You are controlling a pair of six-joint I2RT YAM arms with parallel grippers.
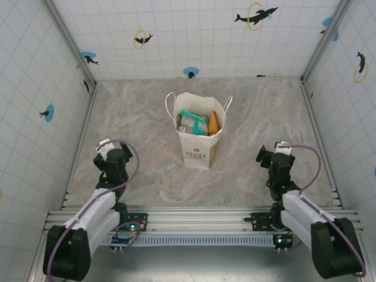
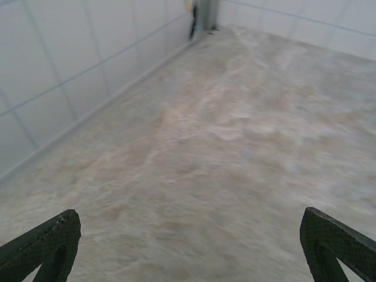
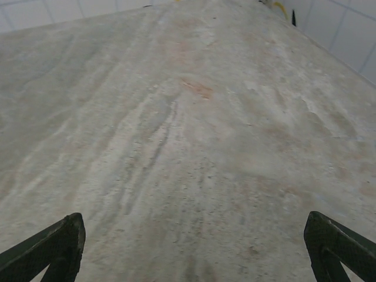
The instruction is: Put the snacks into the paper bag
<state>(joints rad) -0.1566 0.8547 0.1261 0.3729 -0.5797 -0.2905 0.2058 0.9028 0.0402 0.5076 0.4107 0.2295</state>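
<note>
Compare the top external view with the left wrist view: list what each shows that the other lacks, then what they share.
Top external, not left wrist: the paper bag holding a teal packet and an orange packet, plus the right arm. Left wrist, not top external: a close look at the left arm's fingertips, jaws wide open. Shared: the marbled table and the tiled left wall.

Even, diffuse light from overhead washes the marbled counter [image 1: 135,117] bright, with no hard glare. The paper bag [image 1: 197,151] casts only a faint, soft-edged shadow at its base. From above the picture is sharp, though the tiled walls [image 1: 176,35] lean outward toward the frame edges. The left wrist view is pale, hazy and slightly smeared, its far corner out of focus. The right wrist view holds crisper grain nearby, softening with distance.
</note>
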